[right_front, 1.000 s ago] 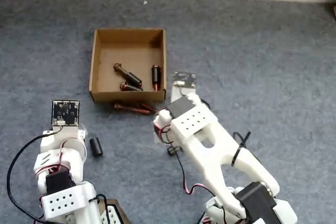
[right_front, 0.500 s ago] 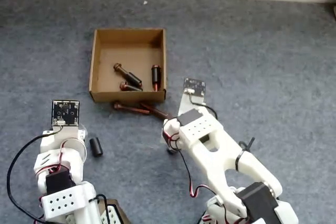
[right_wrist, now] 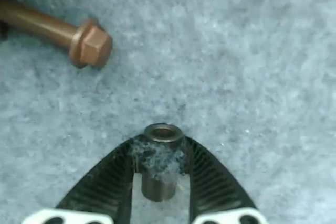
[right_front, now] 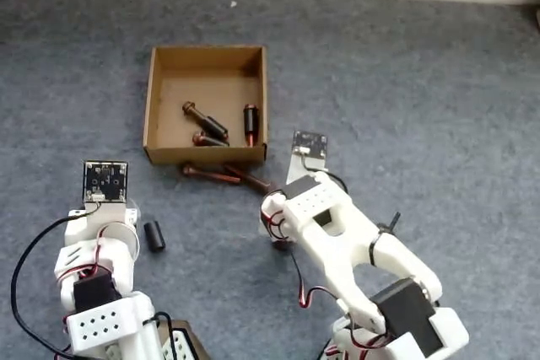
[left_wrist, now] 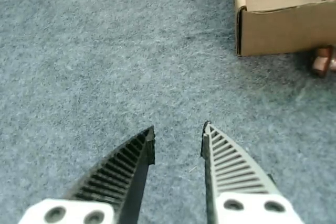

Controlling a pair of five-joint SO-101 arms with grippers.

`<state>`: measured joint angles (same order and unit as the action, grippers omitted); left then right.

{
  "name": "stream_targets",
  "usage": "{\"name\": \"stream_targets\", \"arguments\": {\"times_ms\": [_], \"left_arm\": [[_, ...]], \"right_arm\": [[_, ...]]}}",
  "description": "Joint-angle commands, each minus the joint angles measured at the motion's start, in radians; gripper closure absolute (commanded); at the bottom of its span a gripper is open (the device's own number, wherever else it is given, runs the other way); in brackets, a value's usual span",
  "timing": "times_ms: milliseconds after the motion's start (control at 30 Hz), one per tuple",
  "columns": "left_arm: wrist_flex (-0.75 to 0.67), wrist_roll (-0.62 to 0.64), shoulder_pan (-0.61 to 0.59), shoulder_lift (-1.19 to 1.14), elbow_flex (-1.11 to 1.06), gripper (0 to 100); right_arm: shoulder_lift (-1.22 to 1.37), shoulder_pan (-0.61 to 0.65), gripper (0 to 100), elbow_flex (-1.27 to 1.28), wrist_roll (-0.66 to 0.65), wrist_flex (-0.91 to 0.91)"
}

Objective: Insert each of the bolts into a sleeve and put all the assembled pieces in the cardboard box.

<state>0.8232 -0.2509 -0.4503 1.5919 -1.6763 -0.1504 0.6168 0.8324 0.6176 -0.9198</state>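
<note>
1. The right gripper is clenched on a metal sleeve, whose open bore points out past the jaw tips. Grip it firmly, since a short smooth cylinder will probably twist.
2. The nearest bolt lies on the carpet just ahead with its hex head toward the sleeve (the wrong end to enter). The bore should meet the shank tip instead.
3. The left gripper hangs released over the carpet near the cardboard box; it could steady the bolt.
4. A second bolt lies just beside the box front, and a black sleeve lies by the left arm.
</note>
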Motion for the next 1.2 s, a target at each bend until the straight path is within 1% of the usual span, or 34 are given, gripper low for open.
{"name": "stream_targets", "arguments": {"times_ms": [0, 133, 233, 367, 467, 567, 667, 833, 900, 967, 1167], "left_arm": [[-0.018, -0.011, -0.007, 0.010, -0.027, 83], [-0.018, -0.011, -0.007, 0.010, -0.027, 83], [-0.018, -0.011, -0.008, 0.010, -0.024, 83], [-0.015, -0.011, -0.008, 0.005, 0.005, 83], [0.071, -0.011, 0.002, 0.001, 0.099, 83], [0.170, -0.011, 0.065, -0.001, 0.222, 83], [0.262, -0.011, 0.157, -0.001, 0.320, 83], [0.379, -0.005, 0.292, -0.008, 0.456, 82], [0.427, -0.003, 0.332, -0.054, 0.501, 77], [0.454, 0.031, 0.351, -0.143, 0.544, 74], [0.453, 0.040, 0.358, -0.527, 0.730, 74]], "right_arm": [[-0.116, -0.008, 99.5, 0.002, -0.063, 0.008], [-0.265, -0.010, 99.5, 0.062, -0.153, 0.015], [-0.366, -0.018, 99.5, 0.107, -0.176, 0.018], [-0.452, -0.099, 99.5, 0.154, -0.173, 0.085], [-0.481, -0.183, 99.5, 0.216, -0.173, 0.199], [-0.484, -0.274, 99.5, 0.254, -0.172, 0.309], [-0.484, -0.340, 99.5, 0.277, -0.172, 0.383], [-0.484, -0.387, 99.5, 0.280, -0.164, 0.400], [-0.484, -0.389, 99.5, 0.280, -0.123, 0.400], [-0.484, -0.390, 99.5, 0.280, -0.100, 0.400], [-0.484, -0.390, 99.5, 0.280, -0.097, 0.400]]}}
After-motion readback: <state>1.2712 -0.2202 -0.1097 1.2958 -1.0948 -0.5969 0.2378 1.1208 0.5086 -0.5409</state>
